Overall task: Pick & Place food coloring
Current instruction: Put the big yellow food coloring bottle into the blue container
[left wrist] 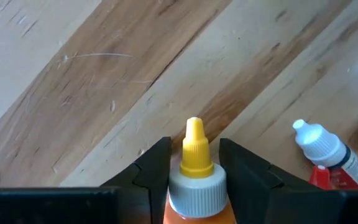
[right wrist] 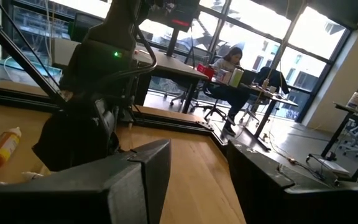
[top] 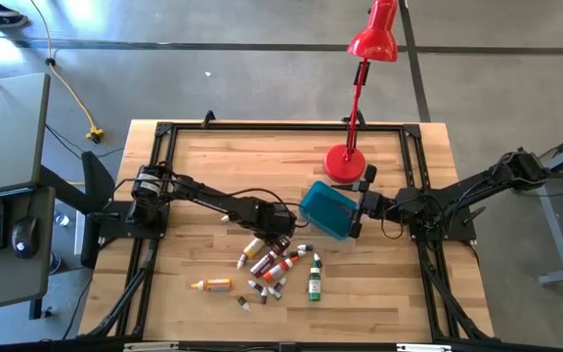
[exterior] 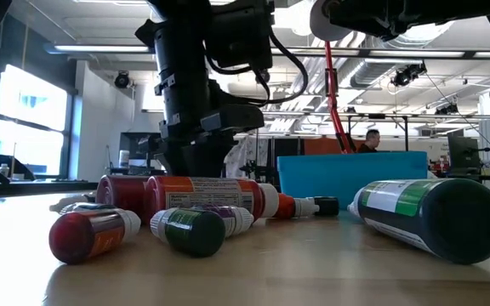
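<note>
Teal tub (top: 327, 209) sits right of centre in the high view, tilted on the table (top: 213, 166), with the right gripper (top: 358, 213) at its right-hand edge; whether anything lies inside cannot be told. In the low view the tub shows as a teal wall (exterior: 351, 177) at middle right, behind the bottles. Food coloring bottles (top: 280, 269) lie scattered on their sides just below centre of the high view, most in a loose cluster, one orange-yellow bottle (top: 211, 285) apart to the lower left, a green one (top: 314, 280) at the cluster's right. Left gripper (top: 274, 239) is down at the upper edge of that cluster. Left wrist view: its two dark fingers (left wrist: 154, 171) stand either side of an orange bottle with grey collar and yellow pointed tip (left wrist: 195, 168), closed against the collar, clamped on it. A white-capped red bottle (left wrist: 328, 155) lies near at lower right of that frame. Right gripper's jaws, seen in the right wrist view, stand apart; whether they grip the tub's wall I cannot tell. Red desk lamp (top: 360, 78) stands at upper right of the table.
</note>
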### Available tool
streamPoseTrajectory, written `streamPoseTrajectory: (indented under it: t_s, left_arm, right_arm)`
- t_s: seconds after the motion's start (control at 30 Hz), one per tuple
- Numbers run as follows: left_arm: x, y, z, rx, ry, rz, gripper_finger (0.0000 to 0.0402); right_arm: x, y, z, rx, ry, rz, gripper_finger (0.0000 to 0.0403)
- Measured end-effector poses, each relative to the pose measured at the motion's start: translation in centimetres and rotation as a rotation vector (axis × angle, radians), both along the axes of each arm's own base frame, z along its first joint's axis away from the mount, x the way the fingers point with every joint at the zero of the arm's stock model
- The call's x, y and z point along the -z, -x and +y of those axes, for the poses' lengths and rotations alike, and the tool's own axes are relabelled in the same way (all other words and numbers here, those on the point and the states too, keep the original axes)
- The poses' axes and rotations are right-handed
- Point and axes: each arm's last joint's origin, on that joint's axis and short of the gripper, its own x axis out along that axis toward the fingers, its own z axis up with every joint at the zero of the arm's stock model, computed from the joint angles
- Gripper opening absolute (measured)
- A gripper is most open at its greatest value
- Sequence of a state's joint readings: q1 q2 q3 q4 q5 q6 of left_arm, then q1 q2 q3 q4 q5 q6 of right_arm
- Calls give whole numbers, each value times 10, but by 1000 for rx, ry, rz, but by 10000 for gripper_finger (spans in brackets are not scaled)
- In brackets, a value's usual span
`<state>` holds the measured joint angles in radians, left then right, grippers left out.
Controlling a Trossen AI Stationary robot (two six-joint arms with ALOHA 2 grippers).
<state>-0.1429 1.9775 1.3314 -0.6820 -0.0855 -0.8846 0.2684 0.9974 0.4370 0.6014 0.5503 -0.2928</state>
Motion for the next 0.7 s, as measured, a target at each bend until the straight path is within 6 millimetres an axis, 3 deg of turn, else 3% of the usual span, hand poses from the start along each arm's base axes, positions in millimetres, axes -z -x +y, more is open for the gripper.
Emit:
streamPoseTrajectory:
  t_s: [0.13,0.2,0.33,0.53,0.7]
  left_arm:
    - [-10,-9,3,64,-4,-12,101]
    - [-24,-18,3,100,-14,-51,99]
    - [-65,-30,6,162,-118,-98,105]
    - [-132,-41,11,166,-411,-185,107]
    - [-160,-45,5,92,-638,-283,107]
  right_arm:
    - [0,0,0,-16,-14,-5,151]
    - [-1,0,1,-49,-23,-15,151]
    - [-6,0,2,-74,-40,-70,151]
    - [-11,5,6,-84,-102,-114,151]
    - [-20,25,19,24,-23,-98,143]
